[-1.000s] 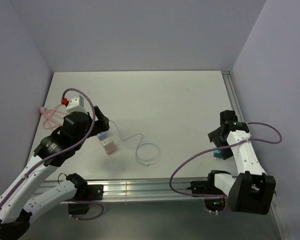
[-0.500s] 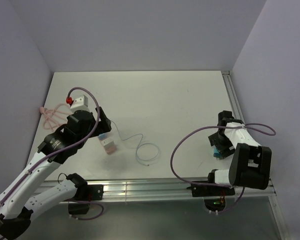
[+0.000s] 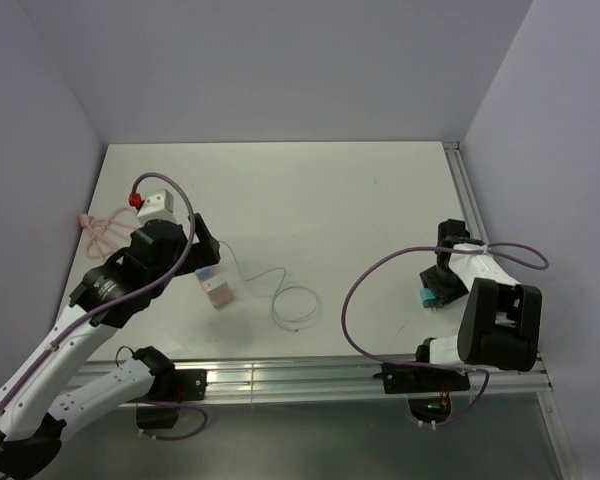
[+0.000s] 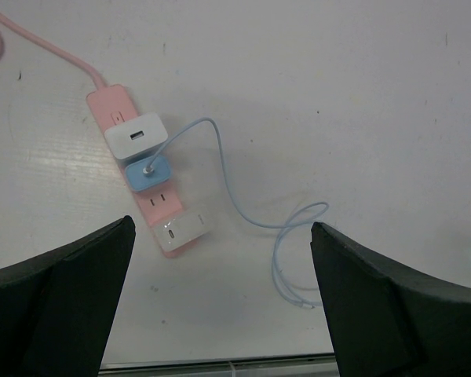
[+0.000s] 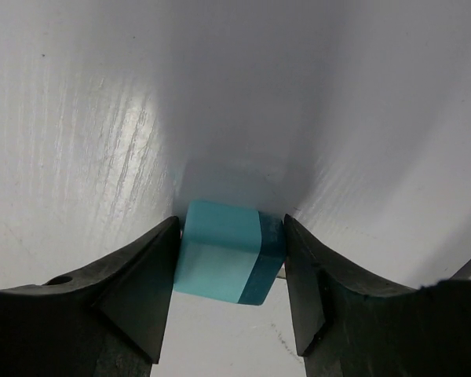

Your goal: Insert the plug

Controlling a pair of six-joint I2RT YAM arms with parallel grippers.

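The plug point(image 4: 306, 305) is the teal block between my right gripper's fingers; it also shows small in the top view point(image 3: 292, 327). A thin whitish wire that loops on the table runs from a blue adapter point(image 4: 147, 173) seated in the pink socket strip point(image 4: 102, 106). My left gripper point(image 4: 224, 314) hangs open above strip and wire, holding nothing. My right gripper point(image 5: 231, 243) is down at the table's right side, both fingers pressed against the sides of the teal block point(image 5: 220, 251). In the top view, the teal block point(image 3: 427, 297) peeks out beside that gripper point(image 3: 436, 288).
Two white adapters point(image 4: 137, 135) point(image 4: 180, 228) sit in the strip, with one bare socket point(image 4: 158, 202) between the blue one and the lower white one. The strip's pink cord point(image 3: 100, 232) bunches at the left edge. A metal rail point(image 3: 280, 378) runs along the near edge.
The right arm has folded down over the teal block and its jaws have narrowed onto the block's sides. The left arm shifted slightly and stays open.
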